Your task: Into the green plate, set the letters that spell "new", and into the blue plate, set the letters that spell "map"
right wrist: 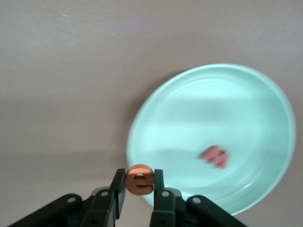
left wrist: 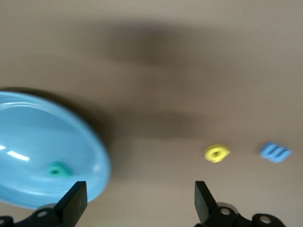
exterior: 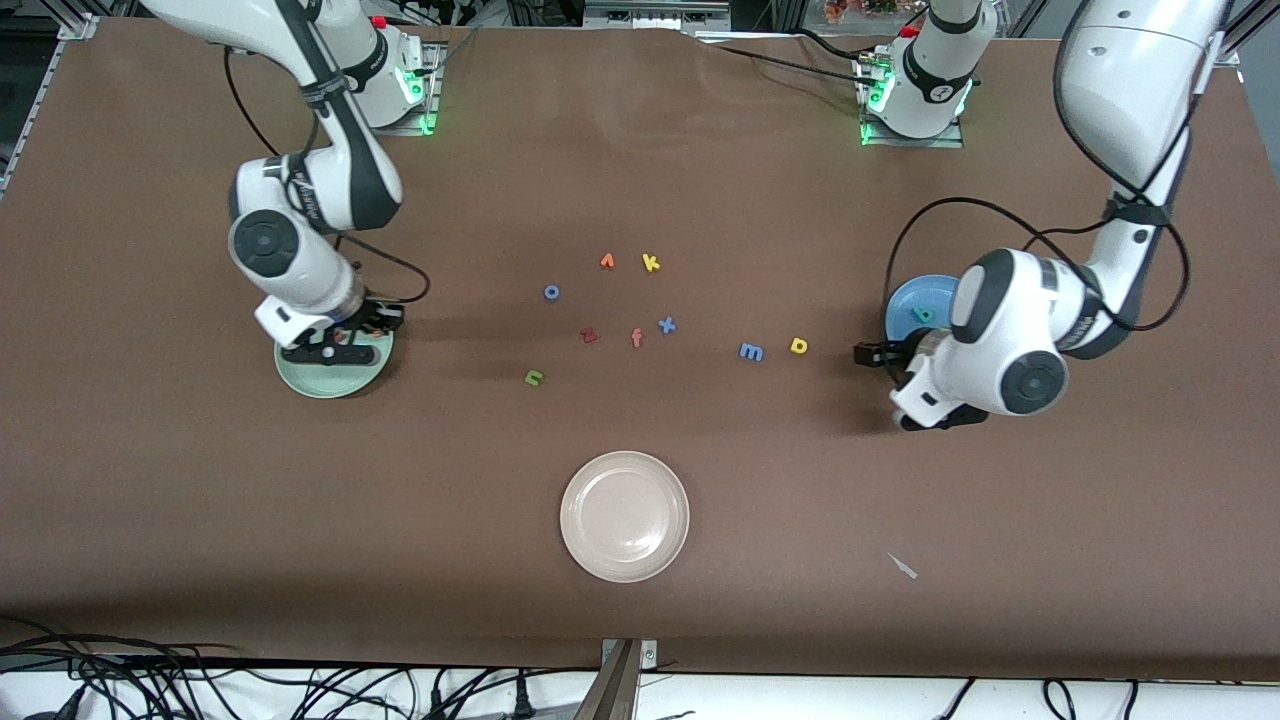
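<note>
While the right gripper (right wrist: 138,195) hangs over the green plate (exterior: 300,378), it is clenched on the orange "e" (right wrist: 139,179), presumably to drop it beside the pink "w" (right wrist: 214,156) already lying there. The left gripper (left wrist: 137,203) is released beside the blue plate (left wrist: 28,137), which holds the teal "a" (left wrist: 57,170). On the desk (exterior: 200,520), yellow "p" (exterior: 799,346) and blue "m" (exterior: 751,351) lie near that plate; green "n" (exterior: 534,377) lies nearer mid-desk.

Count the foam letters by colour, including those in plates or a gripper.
Blue: 3 (o, x, m)
Orange: 3 (v, f, e)
Yellow: 2 (k, p)
Green: 1 (n)
Teal: 1 (a)
Red: 1 (z)
Pink: 1 (w)
Total: 12
</note>
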